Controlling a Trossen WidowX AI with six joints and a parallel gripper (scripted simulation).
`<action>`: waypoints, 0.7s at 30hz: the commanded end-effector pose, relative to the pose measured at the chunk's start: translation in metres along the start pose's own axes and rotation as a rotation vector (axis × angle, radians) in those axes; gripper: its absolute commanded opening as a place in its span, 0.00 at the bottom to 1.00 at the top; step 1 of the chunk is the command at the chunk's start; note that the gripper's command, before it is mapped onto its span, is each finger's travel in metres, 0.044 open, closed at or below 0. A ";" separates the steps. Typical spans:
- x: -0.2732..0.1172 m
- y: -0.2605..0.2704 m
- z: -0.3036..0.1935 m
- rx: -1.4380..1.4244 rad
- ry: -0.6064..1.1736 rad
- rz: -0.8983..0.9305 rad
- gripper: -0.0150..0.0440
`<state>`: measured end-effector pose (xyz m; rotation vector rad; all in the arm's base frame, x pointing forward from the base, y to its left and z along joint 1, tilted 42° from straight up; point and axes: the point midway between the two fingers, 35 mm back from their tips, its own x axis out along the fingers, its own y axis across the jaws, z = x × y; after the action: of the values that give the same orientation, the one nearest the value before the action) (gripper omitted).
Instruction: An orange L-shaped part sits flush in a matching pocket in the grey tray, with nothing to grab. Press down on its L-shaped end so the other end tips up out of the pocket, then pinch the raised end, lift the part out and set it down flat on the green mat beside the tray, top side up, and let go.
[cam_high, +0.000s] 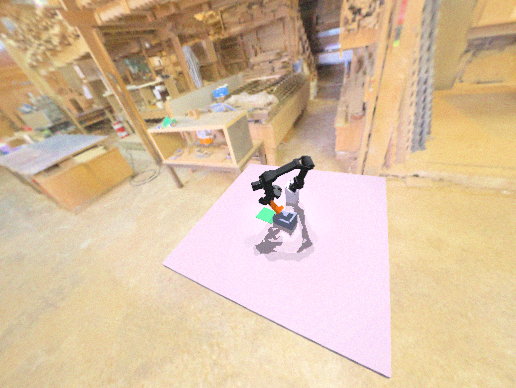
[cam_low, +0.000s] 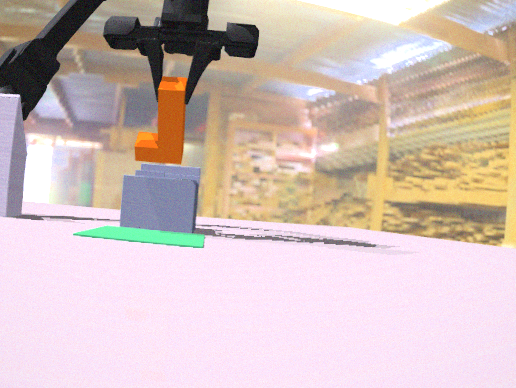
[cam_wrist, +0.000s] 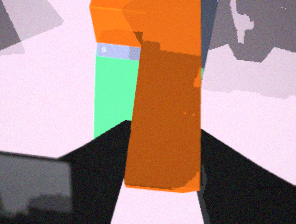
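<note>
Fingers (cam_low: 155, 75) clamped on the top end of the orange part (cam_low: 167, 122), and it's airborne, hanging clear above the grey tray (cam_low: 159, 202)! The gripper (cam_low: 172, 82) has it dangling upright, long axis vertical, the L-foot at the bottom sticking out sideways. That's the catch: the green mat (cam_low: 140, 236) lies flat beside the tray, and from the wrist view it shows below, off to one side of the part. My call: shift over the mat, then tip that long axis down to horizontal before letting go.
</note>
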<state>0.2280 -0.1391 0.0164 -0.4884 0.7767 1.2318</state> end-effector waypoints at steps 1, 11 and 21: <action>-0.001 0.001 -0.018 -0.004 0.008 -0.003 0.25; -0.002 0.006 -0.068 -0.004 0.011 -0.003 0.25; 0.000 0.008 -0.085 -0.005 0.012 -0.003 0.25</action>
<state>0.1988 -0.1964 -0.0371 -0.4935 0.7813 1.2267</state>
